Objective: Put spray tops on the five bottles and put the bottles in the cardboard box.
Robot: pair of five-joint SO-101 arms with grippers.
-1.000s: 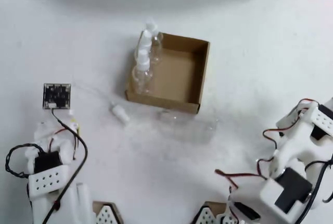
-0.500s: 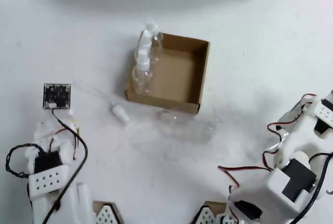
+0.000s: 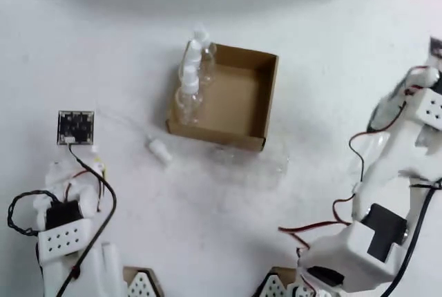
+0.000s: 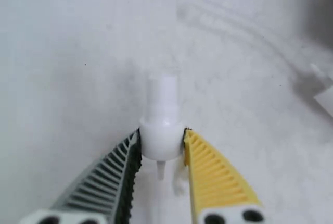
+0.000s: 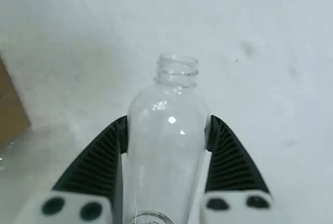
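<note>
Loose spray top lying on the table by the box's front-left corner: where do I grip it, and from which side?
Across the thicker collar end of the spray top, coming straight down from above. It lies on its side on the table, apart from the cardboard box, so both flanks look free.

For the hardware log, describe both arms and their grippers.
Both arms have white bodies with black motor blocks. The left arm trails a black cable, the right arm red and black wires. The left gripper has one grey and one yellow ribbed finger; the right gripper has two black ribbed ones.
</note>
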